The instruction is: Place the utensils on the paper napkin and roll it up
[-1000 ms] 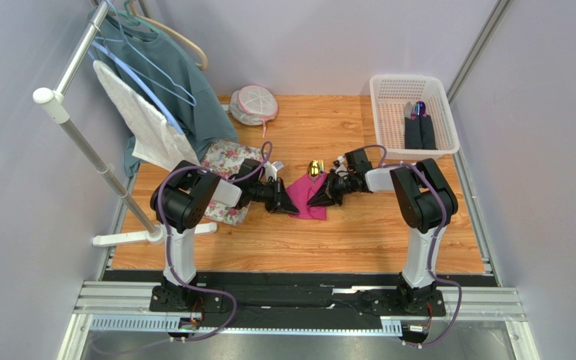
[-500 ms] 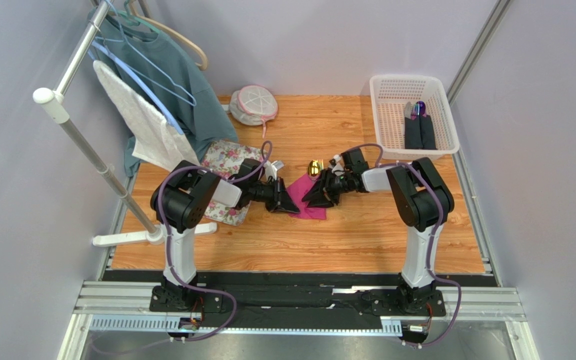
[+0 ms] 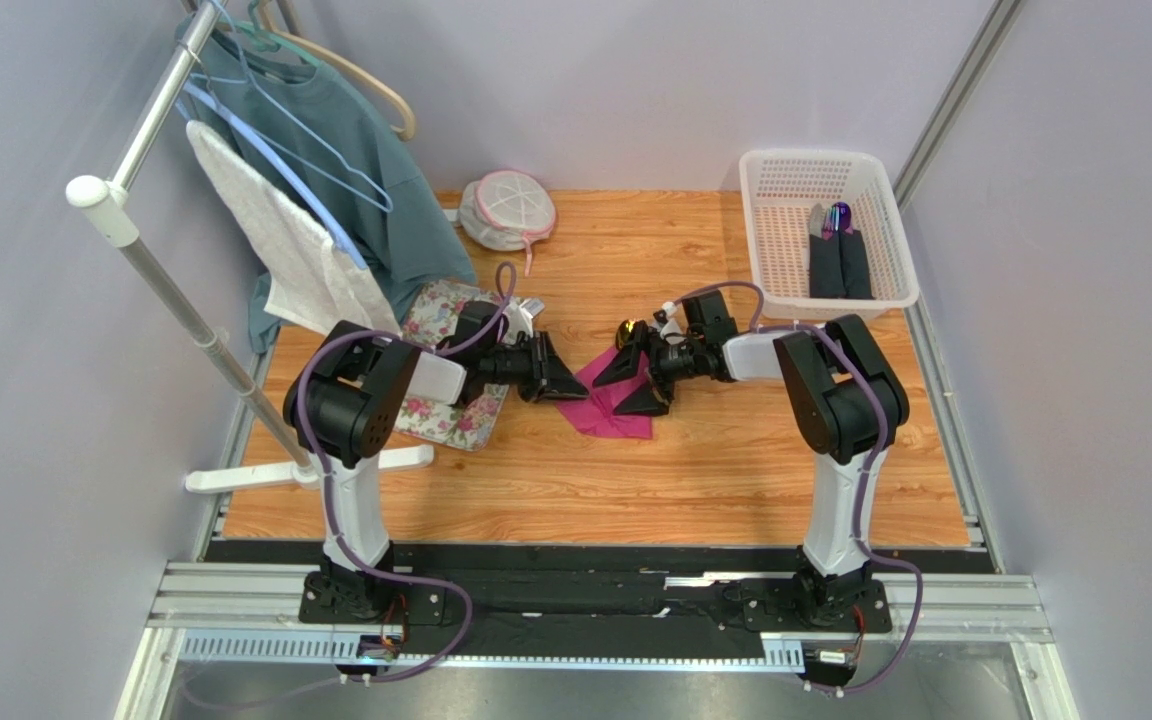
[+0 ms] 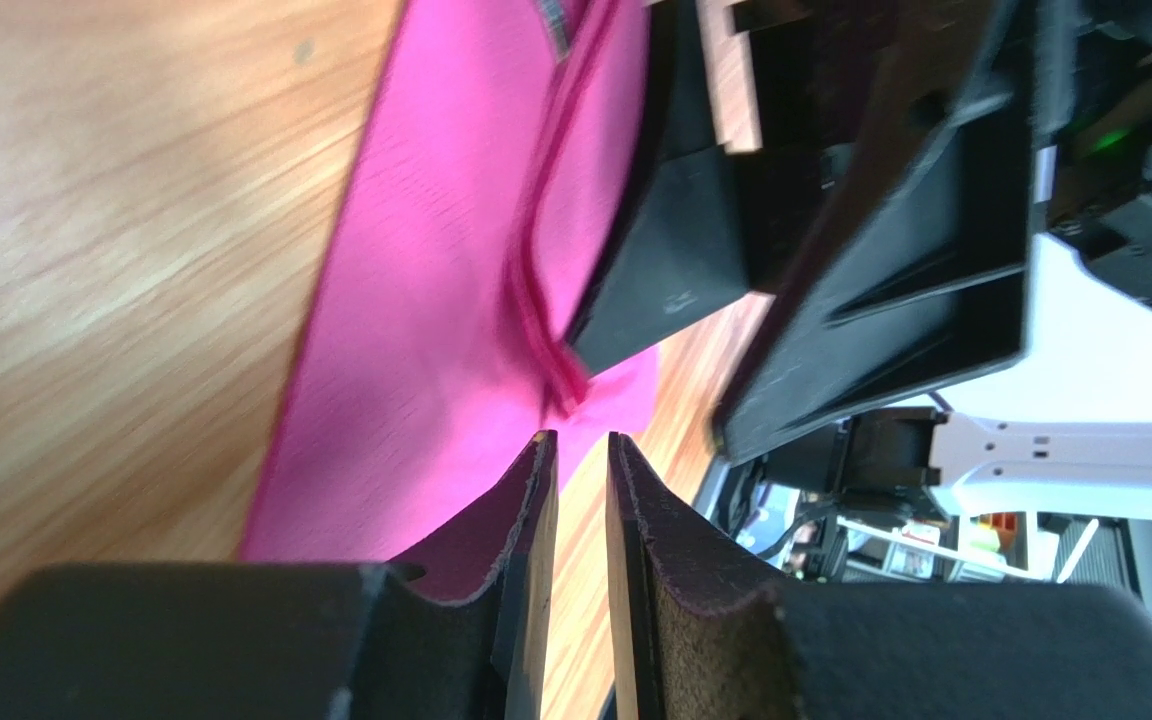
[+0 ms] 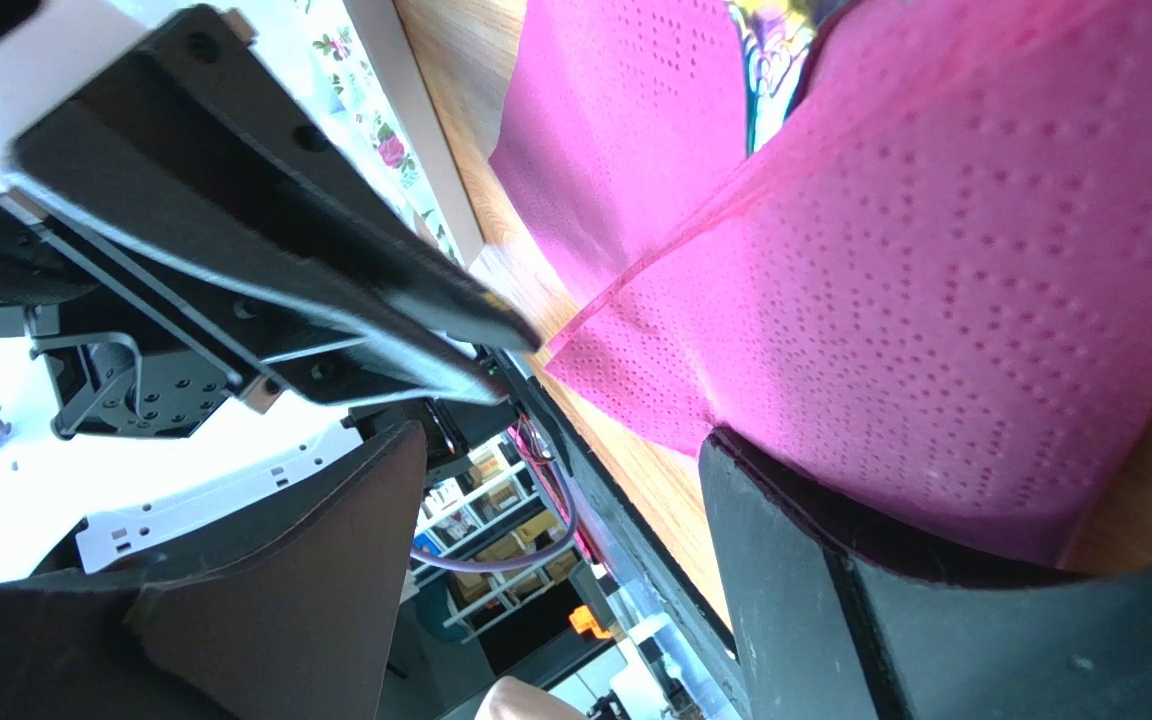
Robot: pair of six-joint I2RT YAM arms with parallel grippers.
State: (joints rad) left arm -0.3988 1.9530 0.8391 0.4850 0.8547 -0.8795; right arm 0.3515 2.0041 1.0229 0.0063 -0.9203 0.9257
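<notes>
Pink napkin [image 3: 620, 408], utensils [image 3: 629, 330] mostly hidden; left fingers [image 4: 492, 555] nearly together, right fingers [image 5: 838, 570] apart.

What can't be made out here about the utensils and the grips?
- Utensils: right wrist view, only a sliver shows between napkin folds; fork or spoon unclear.
- Top view: right gripper covers most of them.
- Left gripper: left wrist view, nearly closed; own fingers hide whether napkin is pinched.

At table [image 3: 778, 465] centre, between left gripper [image 3: 576, 390] and right gripper [image 3: 639, 387]: paper napkin [image 3: 612, 413]. Just behind it: a utensil [image 3: 629, 332]. Left of napkin, under left arm: folded cloth [image 3: 455, 417]. Far right corner: basket [image 3: 757, 195]. Left edge: clothes rack [image 3: 162, 285].
</notes>
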